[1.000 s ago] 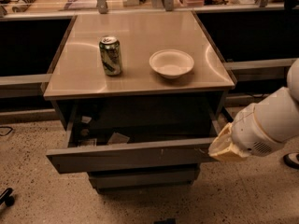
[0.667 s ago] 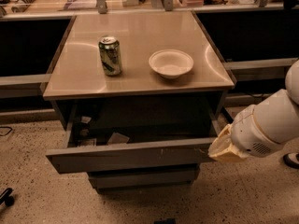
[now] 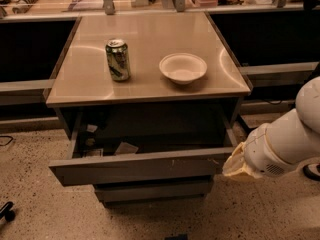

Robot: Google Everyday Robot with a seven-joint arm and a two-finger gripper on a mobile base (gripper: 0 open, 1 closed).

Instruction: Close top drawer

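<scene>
The top drawer point(image 3: 135, 166) of the grey cabinet stands pulled out. Its flat front has small pale scuffs right of centre. Paper scraps point(image 3: 126, 148) lie inside it. My white arm comes in from the right. My gripper point(image 3: 236, 165) is at the drawer front's right end, hidden under a pale cover. I cannot tell whether it touches the drawer.
A green can point(image 3: 118, 59) and a white bowl point(image 3: 183, 67) stand on the cabinet top point(image 3: 150, 84). A lower grey drawer front point(image 3: 152, 190) sits below. Dark shelf openings flank the cabinet. A black wheel point(image 3: 7, 211) is on the speckled floor at left.
</scene>
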